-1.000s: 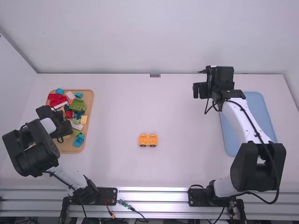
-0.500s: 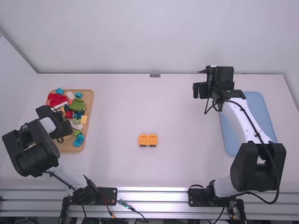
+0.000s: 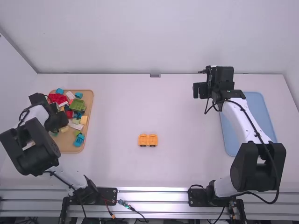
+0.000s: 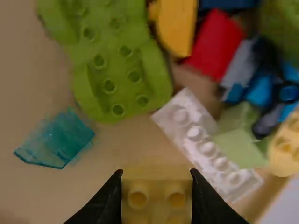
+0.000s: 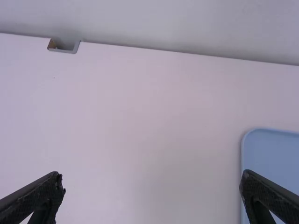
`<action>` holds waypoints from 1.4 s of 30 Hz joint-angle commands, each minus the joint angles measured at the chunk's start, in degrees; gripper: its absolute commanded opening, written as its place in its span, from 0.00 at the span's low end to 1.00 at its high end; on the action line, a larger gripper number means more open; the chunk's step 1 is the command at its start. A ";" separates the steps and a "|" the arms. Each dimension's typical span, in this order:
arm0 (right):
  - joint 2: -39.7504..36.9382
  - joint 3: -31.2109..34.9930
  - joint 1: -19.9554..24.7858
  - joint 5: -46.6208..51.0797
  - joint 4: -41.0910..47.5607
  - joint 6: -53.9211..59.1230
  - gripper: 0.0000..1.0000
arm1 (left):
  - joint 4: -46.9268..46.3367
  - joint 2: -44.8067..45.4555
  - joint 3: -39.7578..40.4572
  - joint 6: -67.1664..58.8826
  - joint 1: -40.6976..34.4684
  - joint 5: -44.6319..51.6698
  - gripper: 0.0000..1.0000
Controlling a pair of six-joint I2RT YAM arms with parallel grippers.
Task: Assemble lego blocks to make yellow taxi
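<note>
Bright, diffuse light washes the counter (image 3: 187,163); in dimmer light beneath the left hand (image 3: 61,123), blocks (image 4: 208,147) lie softly blurred.

High view: the broad middle of the table (image 3: 180,112) offered a free lane between the tan tray (image 3: 69,147) and the blue tray (image 3: 258,109). Sole obstacle in that lane: yellow wheeled piece (image 3: 143,140), passable on either side. Left arm (image 3: 29,147) blocked access over the tan tray's outer side; right arm (image 3: 245,119) crossed the blue tray diagonally. Back wall (image 3: 154,39) bounded the far side.

Left wrist view: bare tray floor lay between teal piece (image 4: 56,140) and white brick (image 4: 205,140); green block (image 4: 112,86) closed off one side. Beyond the white brick, blocks crowded tightly.
</note>
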State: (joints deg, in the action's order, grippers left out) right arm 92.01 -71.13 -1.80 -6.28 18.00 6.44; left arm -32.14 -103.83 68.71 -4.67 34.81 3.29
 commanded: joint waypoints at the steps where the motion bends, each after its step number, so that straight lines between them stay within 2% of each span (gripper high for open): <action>1: -1.96 -1.33 -0.11 -0.07 0.07 -0.15 0.99 | -0.44 -0.29 1.88 -3.91 -4.24 2.52 0.02; 5: -1.96 -1.33 -0.07 -0.11 0.04 -0.09 0.99 | 2.75 1.29 0.33 -6.23 -12.24 -4.41 0.02; 7: -1.96 -1.33 -0.07 -0.09 0.02 0.07 0.99 | 3.72 2.38 -0.87 -9.22 -15.80 -4.74 0.02; 10: -1.96 -1.33 -0.07 -0.09 0.02 0.07 0.99 | 3.52 4.45 -2.67 -21.22 -24.48 -1.35 0.02; 13: -1.96 -1.33 -0.07 -0.09 0.04 0.04 0.99 | -2.29 5.79 -2.71 -36.20 -31.78 5.52 0.02; 15: -1.96 -1.33 -0.07 -0.09 0.11 0.04 0.99 | -6.80 5.85 -2.60 -45.40 -36.39 8.88 0.07; 21: -1.96 -1.33 -0.07 -0.09 0.11 1.57 0.99 | -11.32 5.83 -2.80 -55.91 -43.80 9.54 0.06; 26: -1.96 -1.33 -0.07 -0.09 0.09 1.57 0.99 | -9.31 5.83 -4.55 -60.28 -45.75 10.04 0.09; 31: -1.96 -1.33 -0.07 -0.09 0.02 1.55 0.99 | -3.69 5.83 -9.25 -60.15 -45.64 12.44 0.04; 38: -1.96 -1.33 -0.13 -0.11 -0.63 1.53 0.99 | -2.23 5.83 -13.00 -56.74 -46.14 12.55 0.07; 40: -1.96 -1.33 -0.04 -0.09 -0.90 1.55 0.99 | 0.22 5.83 -14.56 -56.08 -46.10 12.88 0.11; 42: -1.96 -1.33 -0.09 -0.09 -0.85 1.53 0.99 | 1.97 5.83 -15.96 -56.48 -46.12 12.97 0.12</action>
State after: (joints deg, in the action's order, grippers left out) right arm 92.03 -71.13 -1.83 -6.28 17.08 8.08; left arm -30.76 -99.29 54.59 -61.49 -11.09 15.00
